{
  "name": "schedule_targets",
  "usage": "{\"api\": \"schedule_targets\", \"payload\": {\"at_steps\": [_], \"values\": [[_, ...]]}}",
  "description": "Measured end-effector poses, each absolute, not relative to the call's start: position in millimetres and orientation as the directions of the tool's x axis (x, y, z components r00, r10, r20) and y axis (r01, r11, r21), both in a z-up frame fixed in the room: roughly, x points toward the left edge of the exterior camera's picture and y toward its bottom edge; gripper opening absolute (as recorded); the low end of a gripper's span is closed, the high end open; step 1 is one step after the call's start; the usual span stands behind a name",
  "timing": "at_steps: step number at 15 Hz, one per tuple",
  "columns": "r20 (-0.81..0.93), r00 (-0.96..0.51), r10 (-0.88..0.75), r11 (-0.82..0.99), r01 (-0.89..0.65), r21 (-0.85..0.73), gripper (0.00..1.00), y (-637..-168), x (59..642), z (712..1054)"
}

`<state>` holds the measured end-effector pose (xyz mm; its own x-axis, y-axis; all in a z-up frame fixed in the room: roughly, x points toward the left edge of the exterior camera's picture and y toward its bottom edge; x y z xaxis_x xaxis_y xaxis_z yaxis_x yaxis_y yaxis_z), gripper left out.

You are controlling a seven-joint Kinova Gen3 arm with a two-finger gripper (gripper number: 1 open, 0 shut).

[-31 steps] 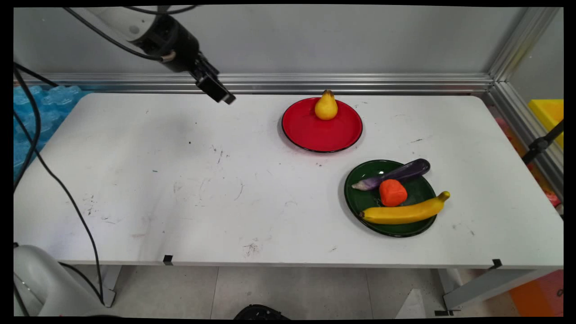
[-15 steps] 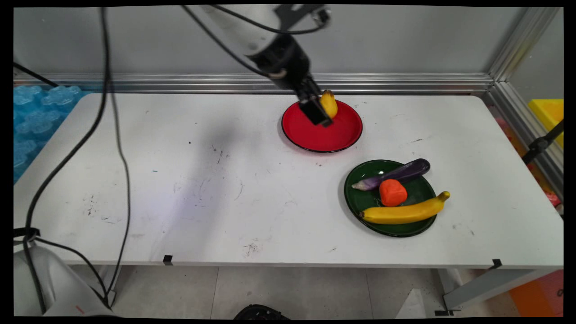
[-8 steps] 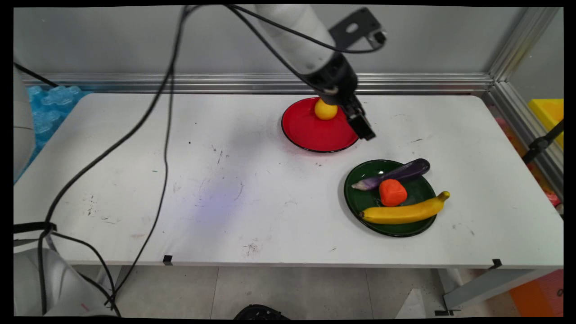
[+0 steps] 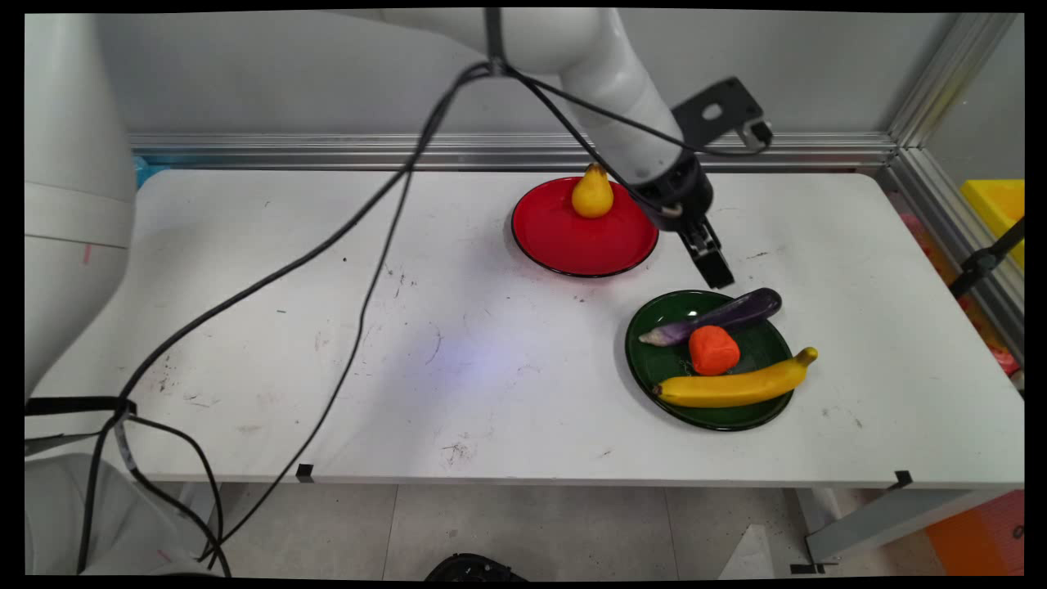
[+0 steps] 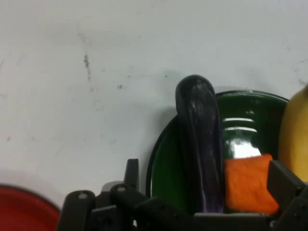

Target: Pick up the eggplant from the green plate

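Claw: the black two-finger claw (image 4: 718, 276) hangs over the white counter (image 4: 343, 327), in the gap between the two plates; in the hand view one finger (image 5: 132, 173) stands left and the other right, spread apart, nothing between them.
Nearest thing: the glossy dark purple eggplant (image 4: 720, 316), just below and to the right of the claw in the main view.
Long axis: in the hand view the eggplant (image 5: 202, 149) runs straight away from the claw, roughly midway between the fingers, its rounded dark end farthest.
Where it lies: across the far part of the dark green round plate (image 4: 654, 376), its dark end over the rim.
Neighbours: an orange blocky piece (image 4: 713, 350) touching it, then a long yellow banana (image 4: 736, 384).
Apart: a yellow pear (image 4: 592, 195) upright on the red round plate (image 4: 572, 241).
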<state>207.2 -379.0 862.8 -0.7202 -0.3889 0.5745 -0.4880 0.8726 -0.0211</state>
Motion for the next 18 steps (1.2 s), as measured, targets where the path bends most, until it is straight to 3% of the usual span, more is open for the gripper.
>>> {"api": "schedule_targets", "payload": {"at_steps": [9, 18], "values": [[0.562, -0.742, -0.366, 0.885, -0.463, -0.036, 1.00, -399, 163, 815], [0.529, -0.765, -0.369, 0.886, -0.462, -0.050, 1.00, -400, 135, 789]]}}
